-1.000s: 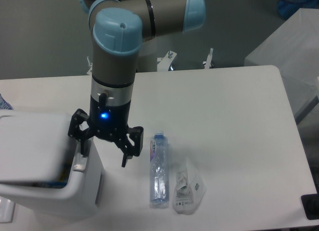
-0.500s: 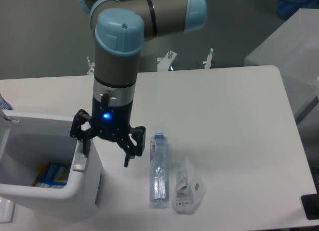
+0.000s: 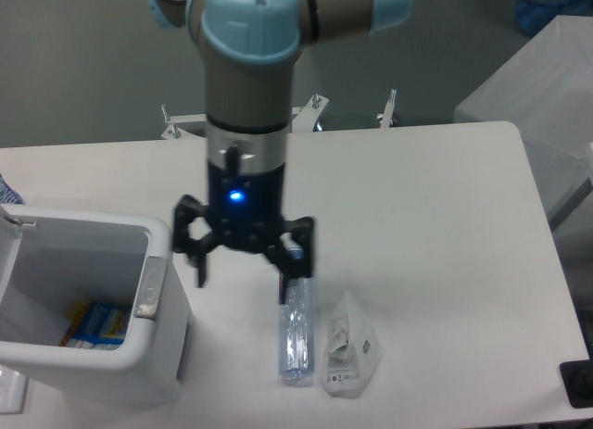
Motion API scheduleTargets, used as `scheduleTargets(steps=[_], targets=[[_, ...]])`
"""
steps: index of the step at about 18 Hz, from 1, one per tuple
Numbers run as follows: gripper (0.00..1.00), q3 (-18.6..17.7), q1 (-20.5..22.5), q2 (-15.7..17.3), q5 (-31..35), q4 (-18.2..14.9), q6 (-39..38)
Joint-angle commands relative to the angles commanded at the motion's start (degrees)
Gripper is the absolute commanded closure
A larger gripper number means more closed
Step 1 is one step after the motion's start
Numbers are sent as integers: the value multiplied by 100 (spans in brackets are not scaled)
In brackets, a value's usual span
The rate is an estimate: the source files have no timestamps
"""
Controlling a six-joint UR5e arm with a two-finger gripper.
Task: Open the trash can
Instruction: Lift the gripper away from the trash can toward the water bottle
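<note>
The white boxy trash can point(image 3: 157, 355) stands at the table's front left corner with its lid swung up at the far left edge and its inside showing. A grey push-button strip point(image 3: 149, 286) lies on its right rim. A blue and yellow packet point(image 3: 95, 324) lies inside. My gripper point(image 3: 243, 281) hangs open and empty just right of the can, apart from the rim, with one finger point(image 3: 199, 262) near the button strip and the other over the bottle's cap.
A clear plastic bottle point(image 3: 296, 332) lies on the table right of the can, partly under my gripper. A crumpled clear wrapper point(image 3: 349, 347) lies beside it. The table's right edge and a grey box point(image 3: 537, 86) are at the right.
The can's lid has swung open from nearly closed. My gripper has left the button strip and moved right, over the bottle's top.
</note>
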Motion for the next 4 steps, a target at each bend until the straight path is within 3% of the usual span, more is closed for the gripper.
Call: scheduleTargets(steps=[4], targets=[[0,-70,343,9,563,-149,783]])
